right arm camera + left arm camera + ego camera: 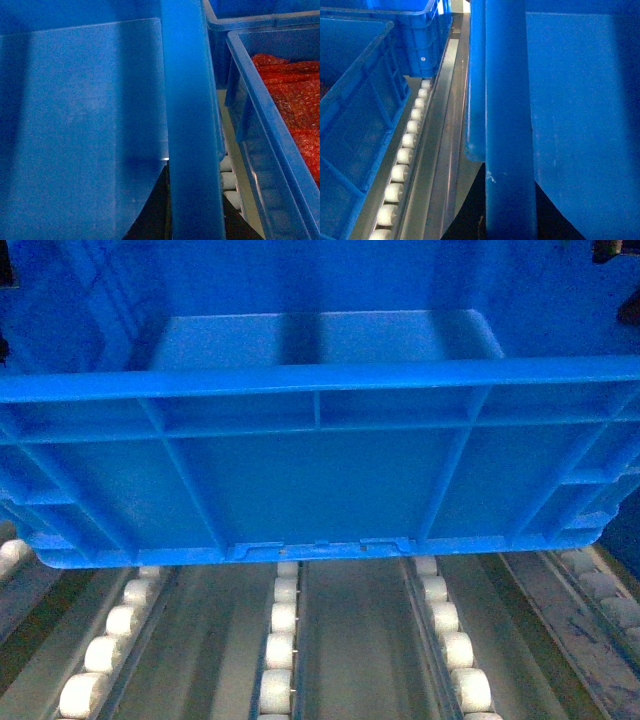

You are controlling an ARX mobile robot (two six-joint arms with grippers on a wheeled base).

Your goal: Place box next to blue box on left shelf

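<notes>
Above left shelf (283, 640) rollers, box (320, 480), grippers hidden

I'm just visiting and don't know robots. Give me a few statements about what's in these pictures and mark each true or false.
1. The blue crate in the middle is empty. True.
2. The rollers on the shelf rails are black. False: they are white.
3. A neighbouring crate on the right holds something red-orange. True.
4. The shelf is made of wooden planks. False: it is grey metal rails with rollers.
5. Other blue crates sit to the left of the middle crate. True.
</notes>
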